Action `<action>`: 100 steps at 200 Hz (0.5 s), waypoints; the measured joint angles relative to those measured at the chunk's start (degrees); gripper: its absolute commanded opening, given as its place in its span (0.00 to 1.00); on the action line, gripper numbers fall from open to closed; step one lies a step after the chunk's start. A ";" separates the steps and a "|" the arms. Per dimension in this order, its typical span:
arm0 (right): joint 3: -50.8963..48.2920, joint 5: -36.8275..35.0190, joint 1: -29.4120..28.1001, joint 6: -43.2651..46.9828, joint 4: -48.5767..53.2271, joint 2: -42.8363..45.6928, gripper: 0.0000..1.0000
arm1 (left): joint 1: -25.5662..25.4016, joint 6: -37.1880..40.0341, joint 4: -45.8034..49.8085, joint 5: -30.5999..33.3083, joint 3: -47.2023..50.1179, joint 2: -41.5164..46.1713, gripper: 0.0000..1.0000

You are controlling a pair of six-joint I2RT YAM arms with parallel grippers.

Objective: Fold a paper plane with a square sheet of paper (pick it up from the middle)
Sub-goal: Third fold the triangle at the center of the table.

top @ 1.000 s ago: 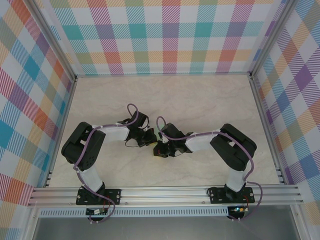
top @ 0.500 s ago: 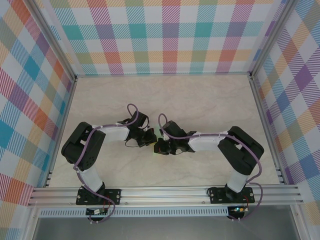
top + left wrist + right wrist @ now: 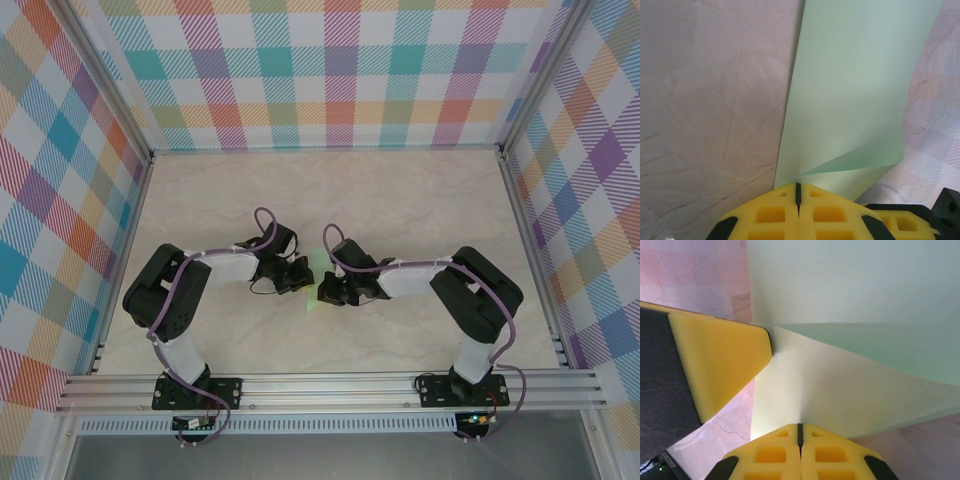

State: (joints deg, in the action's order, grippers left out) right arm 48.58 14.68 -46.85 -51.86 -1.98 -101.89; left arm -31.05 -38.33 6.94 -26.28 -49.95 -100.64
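Observation:
The square sheet of paper is pale mint green and folded into layers, lying under both grippers at the table's middle. In the left wrist view my left gripper is shut on the paper's lower edge, where a folded flap meets a crease. My right gripper is shut on another edge of the paper, with the left gripper's yellow finger touching the paper close by. From above, the left gripper and right gripper stand almost tip to tip. They hide the paper's outline, so no paper plane shape can be made out.
The marble-look tabletop is bare around the arms. Checkered walls and aluminium rails bound it on all sides. The right gripper's yellow finger crowds the lower right of the left wrist view.
The right gripper has shifted slightly right and away from the near edge, its elbow swinging right. A bit more pale green paper shows below the grippers. The left arm has stayed put.

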 measured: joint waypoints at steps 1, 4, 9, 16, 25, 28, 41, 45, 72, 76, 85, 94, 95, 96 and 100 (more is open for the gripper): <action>0.00 0.00 0.00 0.00 0.00 0.00 0.05 | 0.00 0.00 0.00 0.00 0.02 0.00 0.00; 0.00 0.02 0.02 0.00 0.02 0.00 0.05 | 0.00 0.00 0.00 0.00 0.02 0.00 0.00; 0.00 -0.02 0.04 0.02 0.02 0.04 0.05 | 0.00 0.00 0.00 0.00 0.02 0.00 0.00; 0.00 -0.02 0.13 0.02 0.04 0.07 0.05 | 0.00 0.00 0.00 0.00 0.02 0.00 0.00; -0.02 -0.11 0.44 0.02 0.20 0.24 0.05 | 0.00 0.00 0.00 0.00 0.02 0.00 0.00; -0.02 -0.15 0.48 0.02 0.35 0.37 0.06 | 0.00 0.00 0.00 0.00 0.02 0.00 0.00; -0.04 -0.22 0.94 0.04 1.29 1.31 0.06 | 0.00 0.00 0.00 0.00 0.02 0.00 0.00; -0.04 -0.15 1.11 0.04 1.53 1.68 0.06 | 0.00 0.00 0.00 0.00 0.02 0.00 0.00; -0.04 -0.22 3.69 0.28 2.08 4.70 0.06 | 0.00 0.00 0.00 0.02 0.02 0.00 0.00; -0.04 -0.22 4.17 0.31 2.05 4.85 0.06 | 0.00 0.00 0.00 0.00 0.02 0.00 0.00; -0.04 -0.28 5.03 0.33 2.08 4.87 0.06 | 0.00 0.00 0.00 0.02 0.02 0.00 0.00; -0.04 -0.35 5.77 0.42 2.36 4.79 0.06 | 0.00 0.00 0.00 0.02 0.02 0.00 0.00; -0.04 -0.35 5.84 0.44 2.38 4.76 0.06 | 0.00 0.00 0.00 0.02 0.02 0.00 0.00; -0.04 -0.35 5.97 0.44 2.43 4.74 0.06 | 0.00 0.00 0.00 0.00 0.02 0.00 0.00; -0.04 -0.37 6.32 0.46 2.51 4.74 0.06 | 0.00 0.00 0.00 0.00 0.02 0.00 0.00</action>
State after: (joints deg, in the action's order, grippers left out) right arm 48.53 14.31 -40.53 -51.40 0.54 -97.14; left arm -31.05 -38.33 6.94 -26.28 -49.93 -100.64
